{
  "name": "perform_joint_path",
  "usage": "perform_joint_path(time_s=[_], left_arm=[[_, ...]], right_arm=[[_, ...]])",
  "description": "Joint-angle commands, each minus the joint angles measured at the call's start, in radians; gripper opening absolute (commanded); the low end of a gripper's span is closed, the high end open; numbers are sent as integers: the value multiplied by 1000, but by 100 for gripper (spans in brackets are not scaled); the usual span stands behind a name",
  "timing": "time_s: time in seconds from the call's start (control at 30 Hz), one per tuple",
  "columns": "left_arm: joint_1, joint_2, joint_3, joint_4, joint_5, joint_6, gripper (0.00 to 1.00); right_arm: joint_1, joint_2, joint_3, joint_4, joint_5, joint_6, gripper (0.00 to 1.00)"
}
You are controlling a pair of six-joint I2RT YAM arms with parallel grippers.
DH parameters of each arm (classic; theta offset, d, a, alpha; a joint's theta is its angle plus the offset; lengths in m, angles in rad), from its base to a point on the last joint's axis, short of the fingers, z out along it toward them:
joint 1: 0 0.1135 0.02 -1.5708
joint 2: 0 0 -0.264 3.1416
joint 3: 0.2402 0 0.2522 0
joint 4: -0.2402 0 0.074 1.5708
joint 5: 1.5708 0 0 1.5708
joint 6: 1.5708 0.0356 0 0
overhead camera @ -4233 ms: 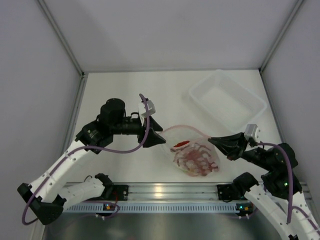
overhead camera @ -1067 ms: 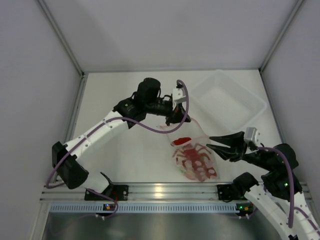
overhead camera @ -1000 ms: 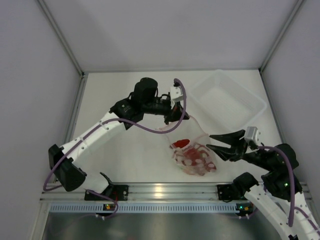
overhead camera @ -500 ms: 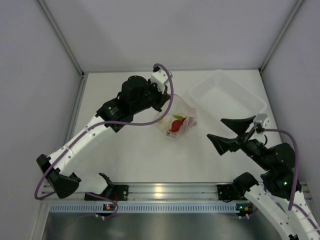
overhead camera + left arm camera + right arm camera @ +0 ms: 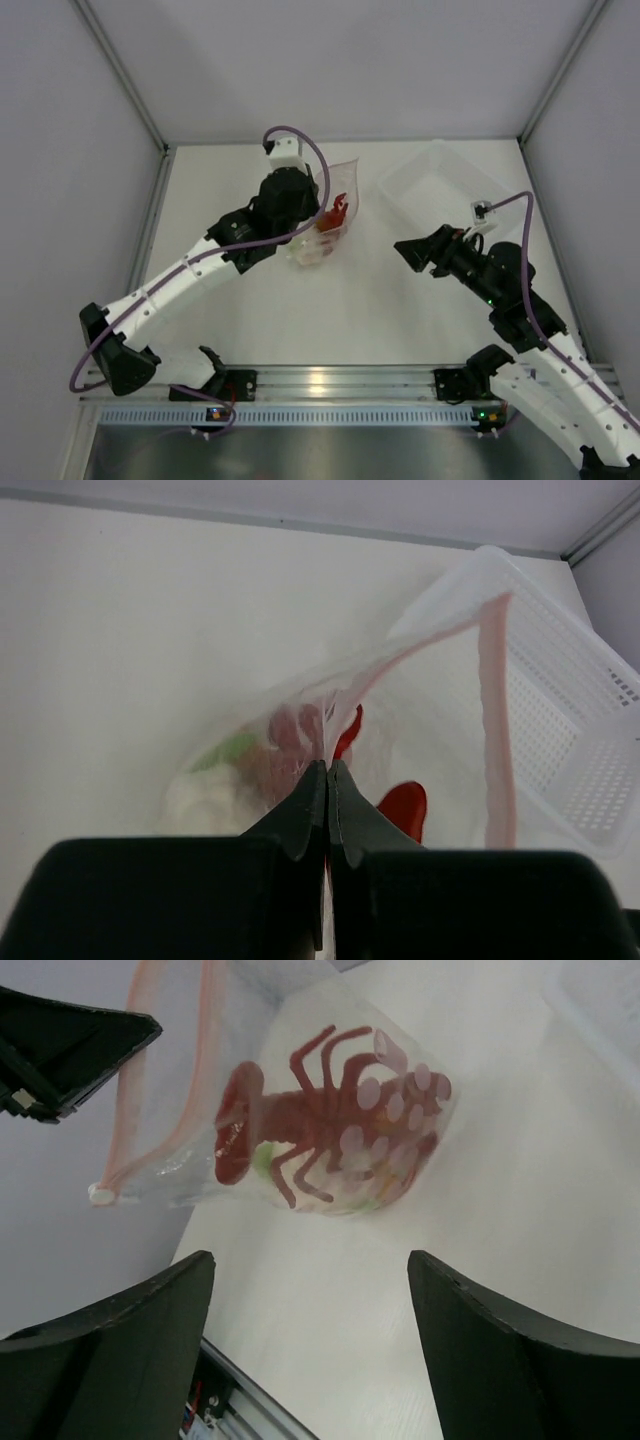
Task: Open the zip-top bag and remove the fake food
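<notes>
The zip-top bag (image 5: 341,186) hangs from my left gripper (image 5: 314,221), whose jaws are shut on a thin fold of its clear plastic (image 5: 327,742). Its pink zip strip (image 5: 494,712) spreads in a loop, so the mouth gapes. Inside lies the fake food: a red lobster (image 5: 311,1118), plus a white-and-green piece (image 5: 228,752). My right gripper (image 5: 404,250) stands open to the bag's right and apart from it. In the right wrist view the right gripper (image 5: 310,1262) holds nothing and the bag (image 5: 400,1160) floats above its wide-spread fingers.
A rigid clear tray (image 5: 497,199) stands at the far right of the table, also seen behind the bag as the tray (image 5: 590,730). White walls close in the table on three sides. A metal rail (image 5: 320,385) runs along the near edge.
The right gripper opened, came off the bag and swung down toward the tray. The left arm carried the bag toward the far side of the table.
</notes>
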Motion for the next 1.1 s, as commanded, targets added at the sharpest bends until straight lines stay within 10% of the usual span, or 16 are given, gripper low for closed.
perform_joint_path(time_s=[0.0, 0.4, 1.07], left_arm=[[-104, -20, -58, 138, -242, -150, 0], [-243, 144, -35, 256, -272, -268, 0], [-318, 216, -66, 387, -341, -417, 0]], right_arm=[[-11, 60, 35, 27, -10, 97, 76], [-11, 126, 199, -93, -5, 8, 53], [-11, 171, -31, 27, 76, 131, 39]])
